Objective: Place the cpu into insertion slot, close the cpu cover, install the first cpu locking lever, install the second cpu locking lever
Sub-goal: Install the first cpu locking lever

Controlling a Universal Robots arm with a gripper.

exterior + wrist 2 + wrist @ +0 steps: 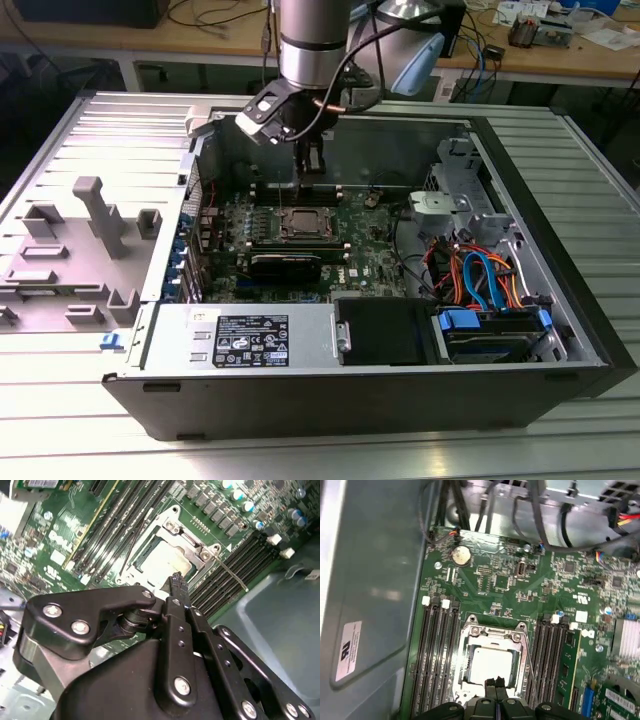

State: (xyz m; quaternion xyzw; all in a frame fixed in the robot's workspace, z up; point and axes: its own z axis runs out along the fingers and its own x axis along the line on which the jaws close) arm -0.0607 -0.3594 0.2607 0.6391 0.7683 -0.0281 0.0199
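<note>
The cpu lies flat in the insertion slot on the green motherboard, its pale metal top showing through the cut-out of the cpu cover. The cover rests down around the chip. Thin wire locking levers run along both sides of the socket, one on one side and the other on the opposite side, both angled away from the frame. My gripper hangs just above the socket's edge, shut with nothing between its fingertips. In the exterior view the gripper is over the socket.
Long black memory slots flank the socket on both sides. The open computer case has a metal wall close by, a power supply in front, and a drive cage with orange and blue cables on the exterior view's right.
</note>
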